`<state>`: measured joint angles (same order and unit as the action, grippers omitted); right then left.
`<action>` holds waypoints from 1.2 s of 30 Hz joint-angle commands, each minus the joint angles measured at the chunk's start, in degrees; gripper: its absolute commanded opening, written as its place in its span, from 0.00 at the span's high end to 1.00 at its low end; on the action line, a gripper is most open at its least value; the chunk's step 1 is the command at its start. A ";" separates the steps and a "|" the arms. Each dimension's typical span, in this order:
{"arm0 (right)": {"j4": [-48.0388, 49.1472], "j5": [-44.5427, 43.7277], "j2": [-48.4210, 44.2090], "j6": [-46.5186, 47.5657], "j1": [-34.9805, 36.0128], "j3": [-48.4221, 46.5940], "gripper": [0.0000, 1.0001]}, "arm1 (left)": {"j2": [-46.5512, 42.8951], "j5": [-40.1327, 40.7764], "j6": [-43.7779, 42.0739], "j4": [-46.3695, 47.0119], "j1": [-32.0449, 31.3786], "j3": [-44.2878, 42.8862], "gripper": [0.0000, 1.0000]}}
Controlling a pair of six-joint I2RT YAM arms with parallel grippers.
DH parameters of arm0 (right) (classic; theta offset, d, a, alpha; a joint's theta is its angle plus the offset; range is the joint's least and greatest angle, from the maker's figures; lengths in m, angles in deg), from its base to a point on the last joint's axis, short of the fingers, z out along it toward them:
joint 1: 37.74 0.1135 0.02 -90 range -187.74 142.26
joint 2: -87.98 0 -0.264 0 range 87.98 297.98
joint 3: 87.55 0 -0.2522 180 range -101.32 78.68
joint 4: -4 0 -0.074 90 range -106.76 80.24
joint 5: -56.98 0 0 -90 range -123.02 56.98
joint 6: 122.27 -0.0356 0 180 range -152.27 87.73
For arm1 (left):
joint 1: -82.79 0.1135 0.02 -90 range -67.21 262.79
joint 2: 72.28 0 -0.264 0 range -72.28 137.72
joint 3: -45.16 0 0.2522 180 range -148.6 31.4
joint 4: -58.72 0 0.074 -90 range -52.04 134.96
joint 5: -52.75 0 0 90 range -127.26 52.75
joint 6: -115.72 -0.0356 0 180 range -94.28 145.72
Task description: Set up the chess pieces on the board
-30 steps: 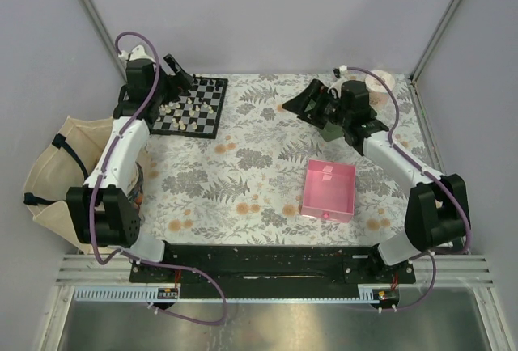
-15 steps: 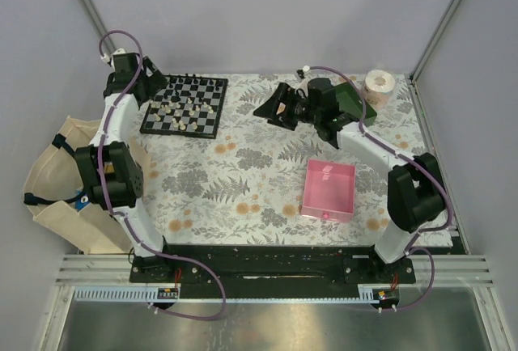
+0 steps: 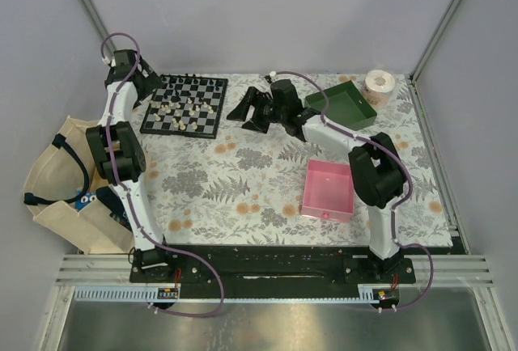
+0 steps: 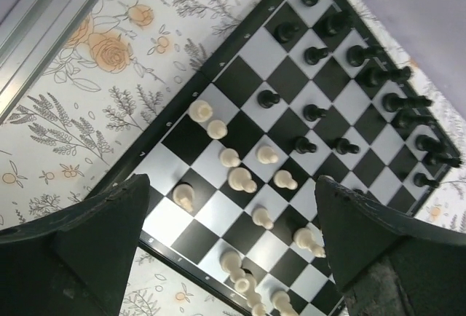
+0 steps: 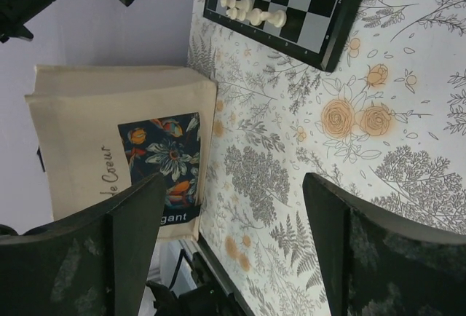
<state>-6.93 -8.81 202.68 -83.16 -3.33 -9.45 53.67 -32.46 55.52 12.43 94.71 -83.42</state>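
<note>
Black-bordered board (image 3: 184,106): square, skewed, between tote bag (image 3: 48,181) and green tray (image 3: 340,107).
Chess pieces (image 4: 240,179): on it, black along far edge, cream near-left.
Left gripper (image 4: 231,185): over its left side, jaws wide, empty.
Right gripper (image 5: 234,181): just right of it, jaws wide, empty.

Left arm (image 3: 121,153) is stretched far out along the left side of the board (image 3: 206,113). Left tool (image 4: 231,185) hangs above the board's left edge, looking down, jaws wide apart and empty. Right arm (image 3: 340,134) is stretched forward and reaches across the table. Right tool (image 3: 247,108) is just right of the board, jaws spread, gripping nothing.
</note>
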 commanded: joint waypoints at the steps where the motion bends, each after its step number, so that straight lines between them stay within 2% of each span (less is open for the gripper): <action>1: 2.08 -4.16 4.74 -4.29 0.57 -4.75 0.15 | 2.98 -2.85 0.34 -2.88 2.93 -4.88 0.01; 8: 2.27 -4.52 15.55 -6.32 1.62 -16.00 0.14 | 7.81 -6.82 1.93 -3.77 5.30 -6.11 0.01; 13: 4.73 -5.13 19.68 -8.08 2.24 -18.91 0.13 | 10.45 -8.40 1.31 -3.42 6.44 -6.99 0.01; 22: -2.39 -4.96 30.75 -9.48 2.59 -35.60 0.12 | 13.00 -13.58 -0.01 -3.67 7.15 -7.07 0.01; 27: -2.30 -6.80 31.56 -9.84 2.59 -35.61 0.12 | 14.59 -16.40 -0.71 -5.26 7.24 -7.00 0.01; 36: -2.39 -8.38 33.84 -10.54 2.50 -36.67 0.11 | 11.87 -19.91 -1.15 -2.02 7.15 -0.24 0.01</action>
<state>-9.59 -15.63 235.46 -92.67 -1.30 -43.00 66.54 -47.78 54.65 8.56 101.77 -87.80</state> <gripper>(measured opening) 0.892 0.988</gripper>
